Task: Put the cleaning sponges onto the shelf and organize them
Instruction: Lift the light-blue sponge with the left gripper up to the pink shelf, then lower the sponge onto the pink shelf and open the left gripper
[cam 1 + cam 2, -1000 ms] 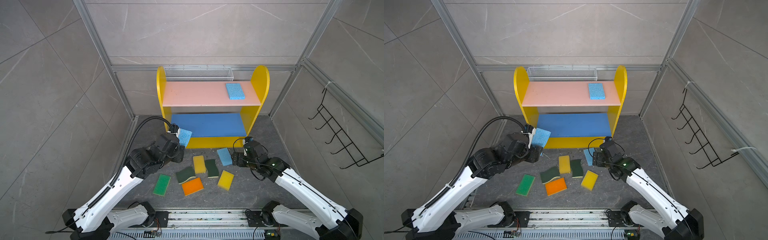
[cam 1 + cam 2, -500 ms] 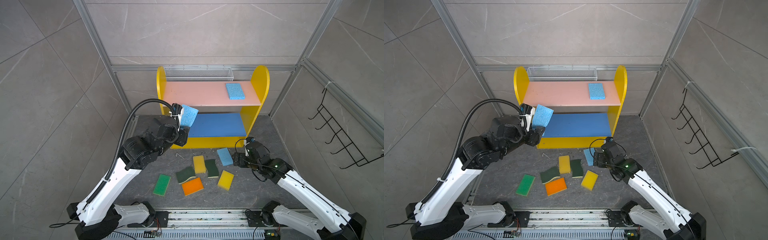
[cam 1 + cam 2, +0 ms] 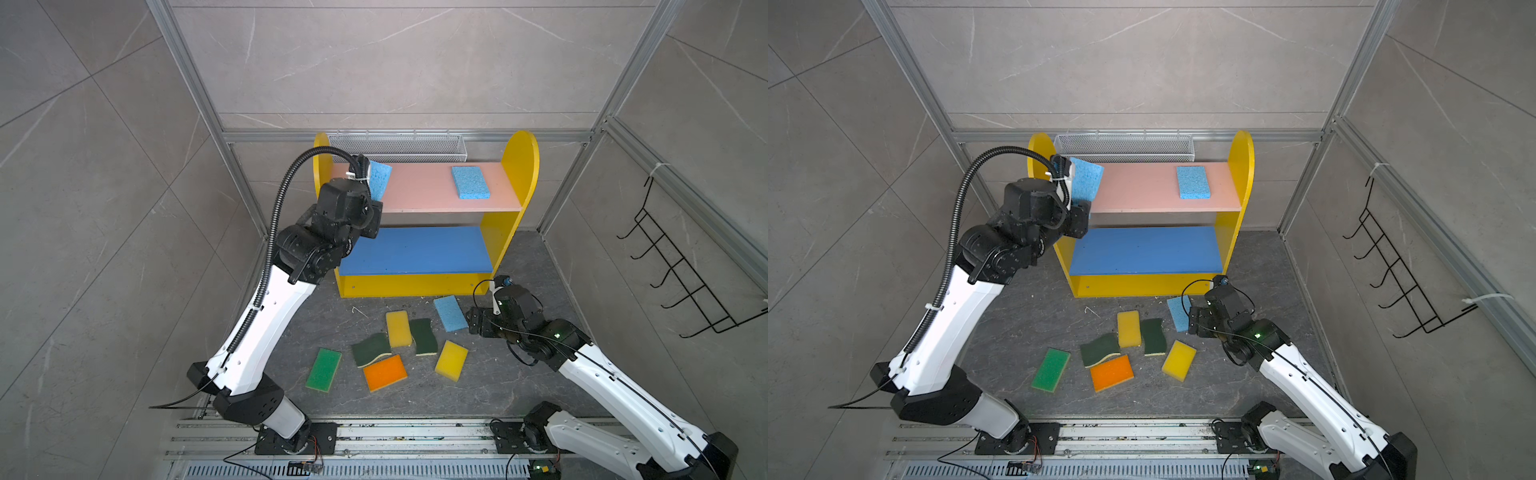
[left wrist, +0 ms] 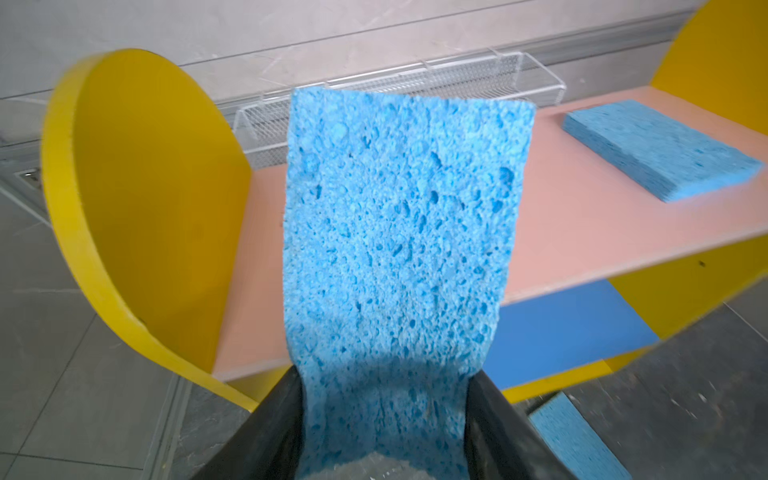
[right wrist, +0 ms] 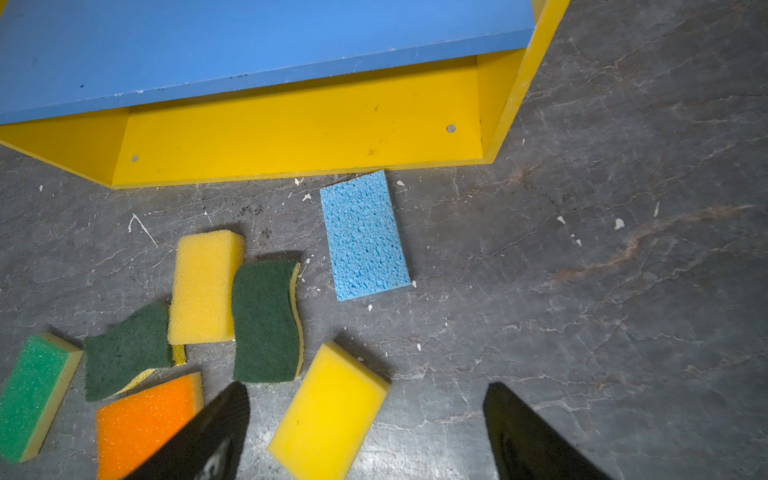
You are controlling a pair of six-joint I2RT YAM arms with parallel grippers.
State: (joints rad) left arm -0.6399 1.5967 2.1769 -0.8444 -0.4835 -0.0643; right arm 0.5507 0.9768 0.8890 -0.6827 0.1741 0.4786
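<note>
The shelf (image 3: pixel 511 174) is stood against the back wall, open toward the arms. On its pink board (image 3: pixel 419 191) one blue sponge (image 3: pixel 469 182) is laid flat at the right end, apparently so that like colours are grouped. The left gripper (image 4: pixel 384 399) is clamped, jaws about half apart, on a second blue sponge (image 4: pixel 399 232), held upright over the board's left end, judged ready for setting down. The right gripper (image 5: pixel 368 388) is spread wide, empty, above the floor (image 5: pixel 582 249) near a third blue sponge (image 5: pixel 363 237). Six other sponges (image 3: pixel 384 372) are left there unplaced.
</note>
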